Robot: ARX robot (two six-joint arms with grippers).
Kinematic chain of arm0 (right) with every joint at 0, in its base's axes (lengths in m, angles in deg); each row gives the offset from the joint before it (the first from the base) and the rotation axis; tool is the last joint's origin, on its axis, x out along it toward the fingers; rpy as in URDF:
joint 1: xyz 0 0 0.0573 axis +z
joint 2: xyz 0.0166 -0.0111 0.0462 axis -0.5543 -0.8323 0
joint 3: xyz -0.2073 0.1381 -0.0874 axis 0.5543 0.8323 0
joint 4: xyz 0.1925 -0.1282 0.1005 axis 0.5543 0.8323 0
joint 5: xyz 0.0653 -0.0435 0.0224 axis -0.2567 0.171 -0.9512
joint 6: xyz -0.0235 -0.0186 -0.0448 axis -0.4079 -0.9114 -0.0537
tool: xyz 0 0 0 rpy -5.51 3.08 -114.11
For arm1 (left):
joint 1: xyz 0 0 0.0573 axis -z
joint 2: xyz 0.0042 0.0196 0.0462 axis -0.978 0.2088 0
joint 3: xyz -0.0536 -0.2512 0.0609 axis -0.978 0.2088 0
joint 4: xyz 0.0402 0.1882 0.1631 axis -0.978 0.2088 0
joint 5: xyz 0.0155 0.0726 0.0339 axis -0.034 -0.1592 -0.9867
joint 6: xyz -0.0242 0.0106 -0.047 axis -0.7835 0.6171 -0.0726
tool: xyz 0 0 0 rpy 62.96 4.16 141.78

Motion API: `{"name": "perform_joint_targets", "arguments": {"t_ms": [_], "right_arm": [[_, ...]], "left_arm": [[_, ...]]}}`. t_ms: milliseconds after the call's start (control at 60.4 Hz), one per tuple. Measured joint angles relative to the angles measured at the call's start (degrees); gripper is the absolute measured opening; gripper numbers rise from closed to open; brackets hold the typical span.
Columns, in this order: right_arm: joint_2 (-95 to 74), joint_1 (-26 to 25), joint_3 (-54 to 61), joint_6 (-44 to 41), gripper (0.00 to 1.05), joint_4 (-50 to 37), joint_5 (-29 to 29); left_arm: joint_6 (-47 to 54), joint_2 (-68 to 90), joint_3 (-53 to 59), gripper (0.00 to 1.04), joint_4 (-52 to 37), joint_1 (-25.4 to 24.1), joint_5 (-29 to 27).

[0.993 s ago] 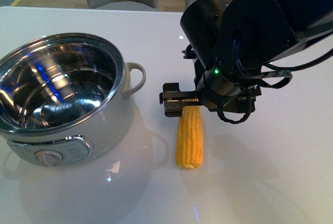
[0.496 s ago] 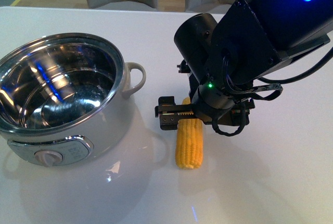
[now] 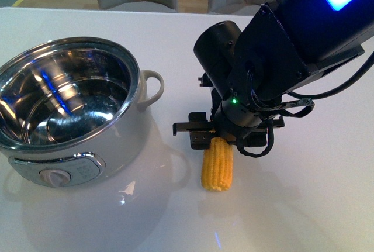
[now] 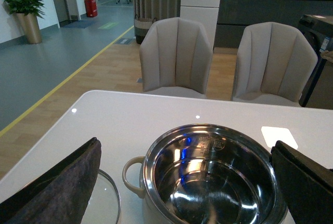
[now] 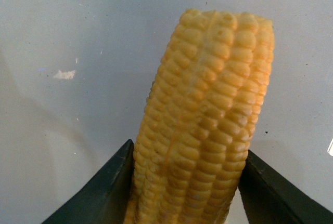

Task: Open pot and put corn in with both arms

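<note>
Right gripper: jaws pressed against both sides of the corn, pinching it at its far end. In the right wrist view the two dark fingers touch the cob's flanks with no gap on either side. The cob's flat cut end points toward me in the front view, and its kernel rows are neat and unbroken. I cannot tell whether the near end rests on the table or hangs just off it.

The corn sits to the right of the pot, apart from it and a little nearer me than the pot's loop handle. A green indicator glows on the right arm just above the gripper.

Left gripper: spread wide, holding nothing. Its two dark fingers frame the left wrist view, with the pot low between them.

The pot is open, and I see only reflections in the shiny steel interior. The cream dial on the silver front panel faces me.

Beside the pot on its handle side, partly hidden under one left finger, lies a round glassy disc with a metal edge, likely the lid.

Beyond the table stand two grey upholstered chairs.
</note>
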Motion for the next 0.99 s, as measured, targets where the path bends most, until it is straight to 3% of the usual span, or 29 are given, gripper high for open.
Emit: {"name": "perform_joint_targets", "arguments": {"t_ms": [165, 331, 993], "right_arm": [[0.0, 0.0, 0.4, 0.5, 0.31, -0.5, -0.3], [0.7, -0.3, 1.4, 1.1, 0.23, -1.2, -0.8], [13.1, -2.1, -0.7, 8.2, 0.16, -5.2, -6.4]], "left_arm": [[0.0, 0.0, 0.0, 0.98, 0.0, 0.0, 0.0], [0.0, 0.0, 0.0, 0.98, 0.0, 0.0, 0.0], [0.0, 0.0, 0.0, 0.98, 0.0, 0.0, 0.0]]}}
